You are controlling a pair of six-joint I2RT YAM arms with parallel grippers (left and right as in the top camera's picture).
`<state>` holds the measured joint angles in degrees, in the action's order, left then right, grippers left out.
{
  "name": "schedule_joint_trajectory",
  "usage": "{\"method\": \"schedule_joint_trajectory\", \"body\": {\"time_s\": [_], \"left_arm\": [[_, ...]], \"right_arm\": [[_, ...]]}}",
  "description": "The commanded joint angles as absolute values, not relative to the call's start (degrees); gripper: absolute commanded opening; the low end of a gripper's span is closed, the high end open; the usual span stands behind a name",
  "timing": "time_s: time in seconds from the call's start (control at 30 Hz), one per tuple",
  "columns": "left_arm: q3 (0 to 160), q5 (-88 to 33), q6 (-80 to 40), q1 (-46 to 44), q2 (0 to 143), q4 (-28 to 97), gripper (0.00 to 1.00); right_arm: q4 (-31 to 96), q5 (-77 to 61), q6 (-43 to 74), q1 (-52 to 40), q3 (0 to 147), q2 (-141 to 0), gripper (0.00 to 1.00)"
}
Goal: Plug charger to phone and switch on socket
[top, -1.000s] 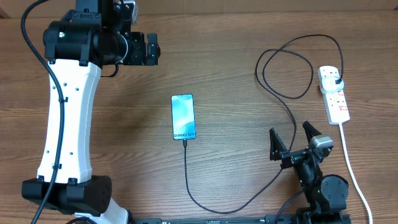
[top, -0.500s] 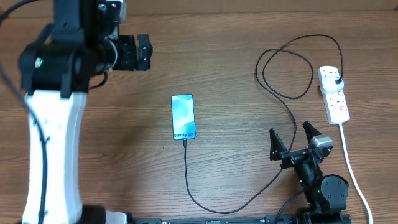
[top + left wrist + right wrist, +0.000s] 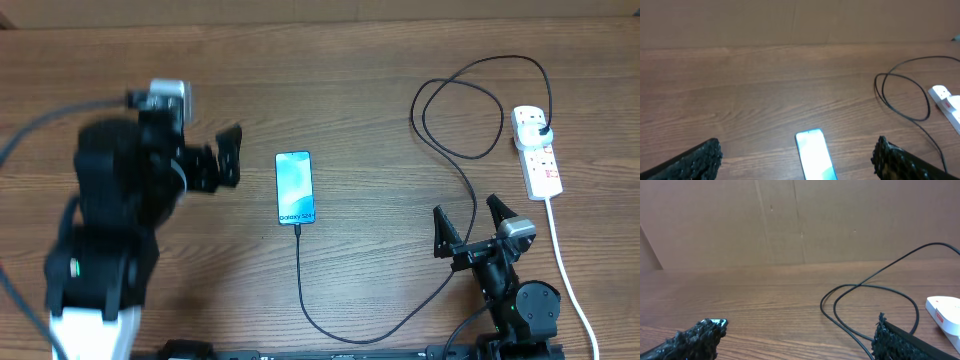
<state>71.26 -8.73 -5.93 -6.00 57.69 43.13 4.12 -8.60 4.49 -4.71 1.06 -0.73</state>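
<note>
1. Your left arm shows as a bulky black body, smeared by blur, with a white link beneath.
2. A silver-grey camera block caps its wrist, and a dark cable arcs away from it.
3. Your right arm is black throughout, with a small grey block behind two pointed fingers.
4. Up close, the finger pads are black and coarsely textured.

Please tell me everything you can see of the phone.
The phone is a slim black-edged rectangle with a light blue screen and small "Galaxy S24+" text near its lower end. It lies flat, screen up, on the wooden table. The thin black charger cable meets its near end; nothing else touches it.
</note>
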Motion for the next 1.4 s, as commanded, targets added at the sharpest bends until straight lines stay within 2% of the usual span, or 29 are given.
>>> {"method": "schedule_joint_trajectory", "body": {"time_s": [0.0, 0.33, 0.77, 1.37], "left_arm": [[61.2, -8.4, -5.5, -6.3, 48.3, 37.8, 0.99], [38.6, -8.3, -5.0, -6.3, 30.0, 25.1, 1.00], [21.8, -7.4, -1.7, -6.3, 15.6, 15.0, 0.99], [6.9, -4.0, -1.2, -6.3, 5.7, 0.8, 1.00]], "right_arm": [[3.9, -8.6, 4.6, -5.1, 0.4, -0.2, 1.00], [3.9, -8.6, 4.6, -5.1, 0.4, -0.2, 1.00], [3.9, -8.6, 4.6, -5.1, 0.4, -0.2, 1.00], [3.9, -8.6, 4.6, -5.1, 0.4, -0.2, 1.00]]}}
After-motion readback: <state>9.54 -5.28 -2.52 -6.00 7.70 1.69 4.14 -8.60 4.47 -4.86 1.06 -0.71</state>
